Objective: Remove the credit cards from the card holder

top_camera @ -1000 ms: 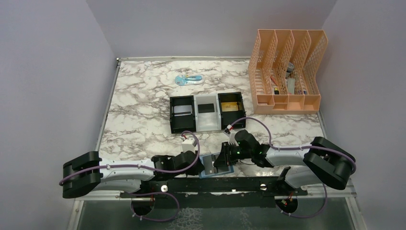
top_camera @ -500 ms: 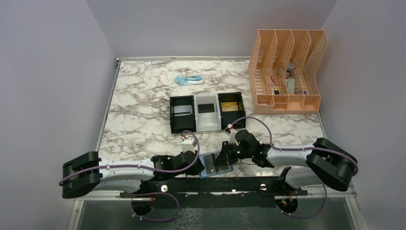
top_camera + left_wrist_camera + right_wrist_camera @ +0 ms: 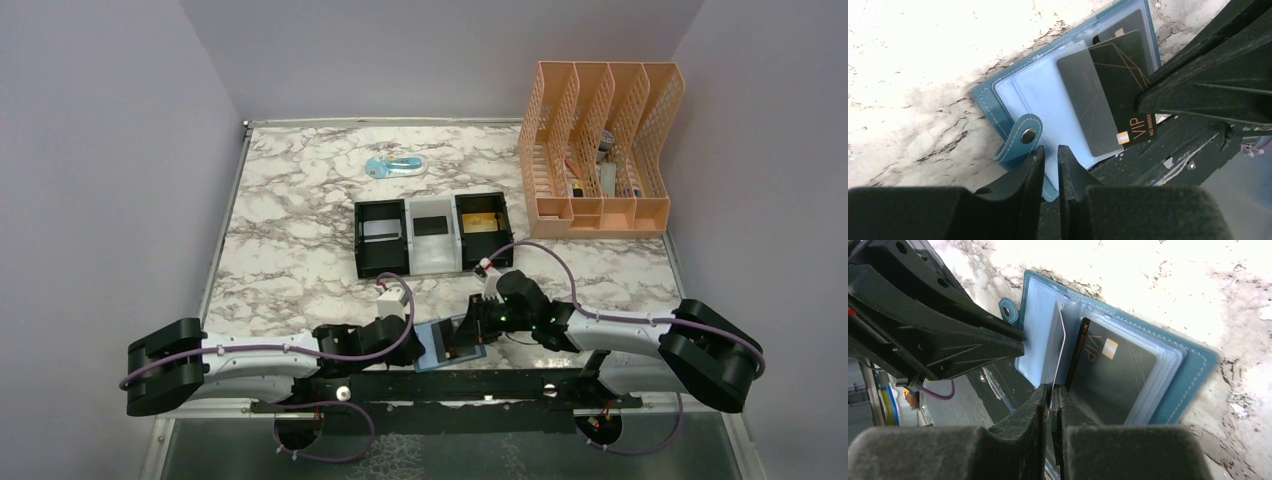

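The teal-blue card holder (image 3: 436, 347) lies open at the table's near edge, pale blue sleeves up, seen in the left wrist view (image 3: 998, 95) and the right wrist view (image 3: 1193, 370). A black VIP card (image 3: 1113, 85) sticks partly out of a sleeve. My right gripper (image 3: 468, 335) is shut on this card's edge (image 3: 1113, 375). My left gripper (image 3: 1050, 150) is slightly open over the holder's left end beside its snap tab (image 3: 1023, 135). A second dark card (image 3: 1128, 22) stays in a sleeve behind.
A black-and-white three-compartment tray (image 3: 432, 262) stands mid-table with cards in it. An orange file rack (image 3: 600, 150) is at the back right. A small blue item (image 3: 392, 166) lies at the back. The black mounting rail (image 3: 450, 385) runs just below the holder.
My right arm has drawn back a little to the right with the black card in its grip. The left arm and the card holder have barely moved.
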Available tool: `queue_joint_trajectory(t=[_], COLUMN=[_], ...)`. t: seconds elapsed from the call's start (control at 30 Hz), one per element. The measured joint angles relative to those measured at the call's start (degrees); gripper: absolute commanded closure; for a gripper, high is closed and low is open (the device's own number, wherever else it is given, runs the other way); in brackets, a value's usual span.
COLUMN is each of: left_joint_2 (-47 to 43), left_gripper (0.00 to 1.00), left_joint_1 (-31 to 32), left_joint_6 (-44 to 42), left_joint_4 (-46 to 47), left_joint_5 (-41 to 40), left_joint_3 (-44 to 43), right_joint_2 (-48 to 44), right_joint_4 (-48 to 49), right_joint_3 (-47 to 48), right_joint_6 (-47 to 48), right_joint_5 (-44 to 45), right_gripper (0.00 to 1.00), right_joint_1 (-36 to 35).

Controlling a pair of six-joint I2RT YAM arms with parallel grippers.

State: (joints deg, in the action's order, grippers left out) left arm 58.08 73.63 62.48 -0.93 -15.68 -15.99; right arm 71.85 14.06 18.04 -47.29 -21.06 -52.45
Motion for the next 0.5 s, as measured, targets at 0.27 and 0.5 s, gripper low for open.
queue_joint_trajectory(t=[0.27, 0.5], left_joint_2=[-7.3, -5.68], left_gripper=[0.67, 0.79], left_joint_1=[0.0, 0.0], left_joint_6=[-3.89, -5.05], left_joint_4=[-1.53, 4.2], left_joint_5=[0.17, 0.74], left_joint_3=[-2.21, -3.37], right_joint_2=[-2.69, 1.73], right_joint_4=[-0.26, 2.32], right_joint_3=[-1.01, -1.07], right_joint_6=[-0.46, -2.01], right_joint_5=[1.14, 1.11], right_gripper=[0.92, 0.93], right_joint_1=[0.0, 0.0])
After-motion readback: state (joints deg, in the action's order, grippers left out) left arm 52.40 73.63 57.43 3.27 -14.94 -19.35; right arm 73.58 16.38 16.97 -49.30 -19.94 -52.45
